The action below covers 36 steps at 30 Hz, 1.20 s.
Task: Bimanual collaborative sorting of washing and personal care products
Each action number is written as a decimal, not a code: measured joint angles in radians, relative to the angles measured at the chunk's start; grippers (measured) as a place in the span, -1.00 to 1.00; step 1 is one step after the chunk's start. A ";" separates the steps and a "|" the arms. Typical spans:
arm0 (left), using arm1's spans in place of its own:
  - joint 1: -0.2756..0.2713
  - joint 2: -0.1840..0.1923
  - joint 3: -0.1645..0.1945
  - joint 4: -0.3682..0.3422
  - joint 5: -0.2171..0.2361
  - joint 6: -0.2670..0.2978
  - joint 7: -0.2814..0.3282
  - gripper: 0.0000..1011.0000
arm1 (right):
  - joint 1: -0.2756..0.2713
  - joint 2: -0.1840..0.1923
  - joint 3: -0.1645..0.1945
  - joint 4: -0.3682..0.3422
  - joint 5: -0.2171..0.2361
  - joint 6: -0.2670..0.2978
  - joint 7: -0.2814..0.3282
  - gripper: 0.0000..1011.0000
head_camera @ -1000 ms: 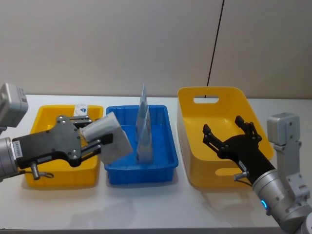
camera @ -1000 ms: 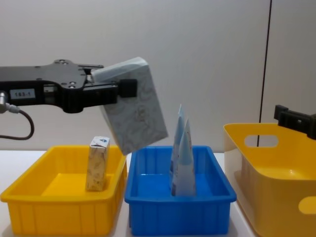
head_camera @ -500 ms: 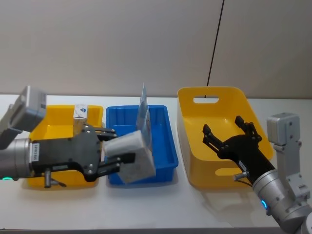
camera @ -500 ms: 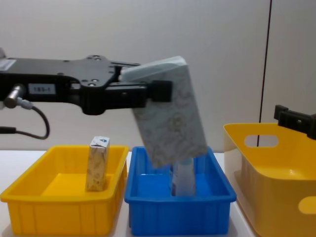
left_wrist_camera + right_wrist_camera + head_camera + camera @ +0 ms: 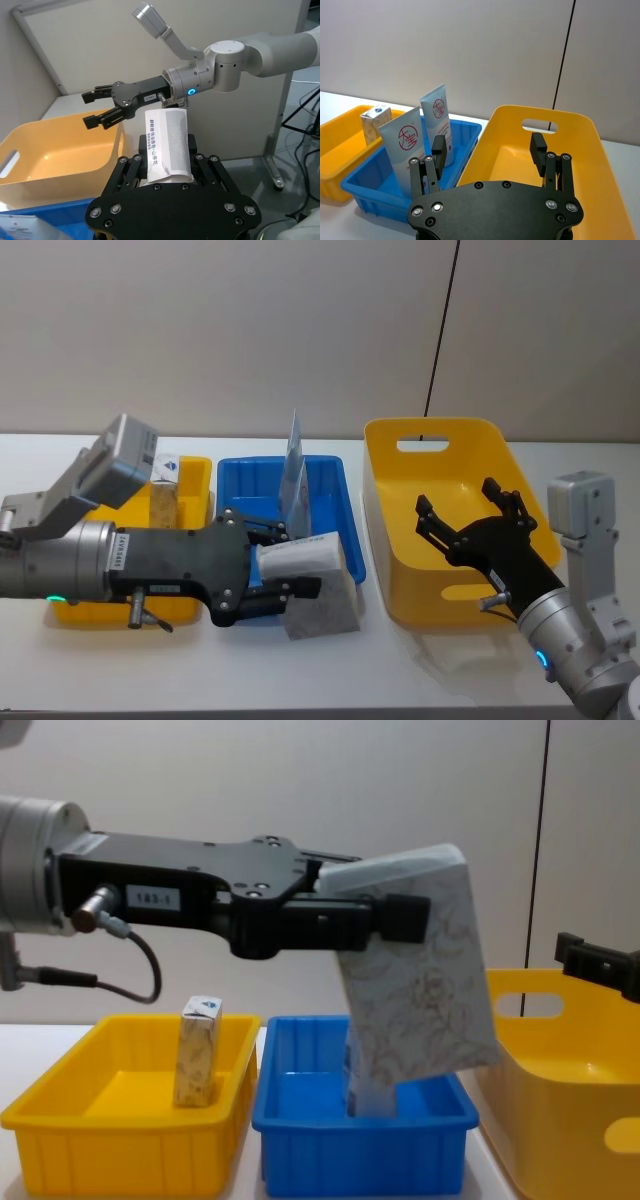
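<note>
Over the table (image 5: pixel 420 665): pack (image 5: pixel 322 608) in left hand (image 5: pixel 297 562)

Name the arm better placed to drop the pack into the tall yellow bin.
Left, likely: the left gripper grips the pack beside the tall yellow bin; the right gripper hangs open above it, empty.

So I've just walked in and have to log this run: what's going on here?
The left gripper is shut on the whitish pack, holding it tilted in the air over the right side of the blue tray, where two pale-blue tubes stand. The right gripper hovers open over the large yellow bin.
</note>
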 joint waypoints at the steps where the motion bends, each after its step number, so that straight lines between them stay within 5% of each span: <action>1: -0.003 -0.002 0.003 0.002 0.001 0.002 -0.001 -0.28 | 0.000 0.000 0.000 0.000 0.000 0.000 0.000 0.98; 36: -0.052 -0.028 0.055 0.032 0.008 0.040 -0.014 -0.28 | 0.000 0.000 0.000 0.000 0.000 0.000 0.000 0.98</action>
